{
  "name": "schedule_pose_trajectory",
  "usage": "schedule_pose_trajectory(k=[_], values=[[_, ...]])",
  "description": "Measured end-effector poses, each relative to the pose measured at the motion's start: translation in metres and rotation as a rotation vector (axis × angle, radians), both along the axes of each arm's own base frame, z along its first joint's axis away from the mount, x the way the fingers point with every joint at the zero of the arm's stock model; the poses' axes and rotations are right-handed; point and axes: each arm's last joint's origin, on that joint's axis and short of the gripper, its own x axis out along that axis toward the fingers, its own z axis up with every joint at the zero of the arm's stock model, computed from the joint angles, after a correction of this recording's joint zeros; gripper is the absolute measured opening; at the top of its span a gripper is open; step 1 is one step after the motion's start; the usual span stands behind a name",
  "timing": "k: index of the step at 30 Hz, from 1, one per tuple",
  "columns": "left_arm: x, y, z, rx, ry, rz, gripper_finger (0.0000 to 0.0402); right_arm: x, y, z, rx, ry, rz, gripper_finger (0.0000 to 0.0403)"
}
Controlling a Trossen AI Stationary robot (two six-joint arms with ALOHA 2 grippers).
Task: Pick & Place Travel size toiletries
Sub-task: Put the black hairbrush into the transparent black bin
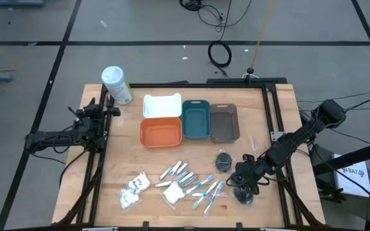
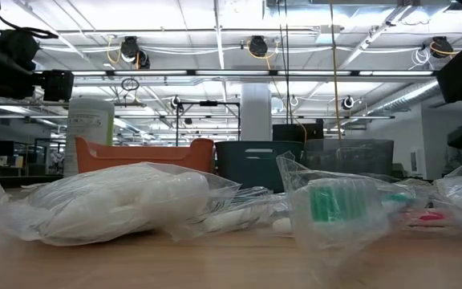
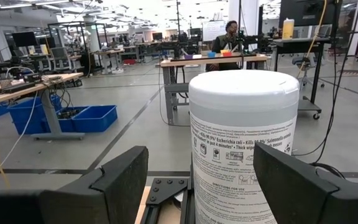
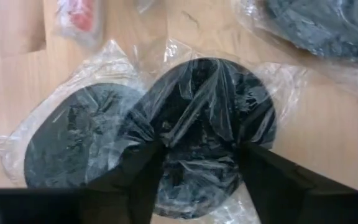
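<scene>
On the table from overhead, I see the right gripper (image 1: 243, 183) low at the near right part of the wood, its arm stretched in a diagonal from the right edge, elbow high by the frame. It sits over a dark round packet (image 1: 244, 195); a second dark round packet (image 1: 223, 160) lies just beyond, near the grey tray (image 1: 224, 122). Left of them the toothbrushes (image 1: 205, 190) fan out, long axes mostly slanting from near-left to far-right, and the silvery tubes (image 1: 178, 172) lie on the same slant. White packets (image 1: 132, 190) sit further left. The left gripper (image 1: 108, 110) waits at the far left edge, pointing at the white bottle (image 1: 117, 85). Orange tray (image 1: 161, 133), white tray (image 1: 162, 104) and teal tray (image 1: 196, 119) stand mid-table.

Down at table level, I get clear-wrapped packets close up, a bag of white items (image 2: 119, 201) on the left, the orange tray (image 2: 143, 154) behind.

Left wrist now: the fingers (image 3: 120, 180) stand wide apart, framing the bottle (image 3: 244, 143) without touching it.

Right wrist: two fingers (image 4: 138, 174) are apart, straddling the wrapped dark round packet (image 4: 197, 134), tips pressed into its crinkled wrap on either side. I can't tell if they grip it. It overlaps another dark disc (image 4: 73, 134) beside it.
</scene>
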Motion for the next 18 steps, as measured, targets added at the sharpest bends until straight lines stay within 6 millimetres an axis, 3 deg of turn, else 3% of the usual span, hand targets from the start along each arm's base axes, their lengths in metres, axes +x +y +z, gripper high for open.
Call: schedule_pose_trajectory(k=[10,18], values=[[0.0,0.0,0.0,0.0,0.0,0.0,0.0285,0.001,0.0,0.0,0.011,-0.007,-0.061,0.0013],[0.0,0.0,0.0,0.0,0.0,0.0,0.0285,0.005,0.003,0.012,0.097,-0.103,-0.062,0.0002]])
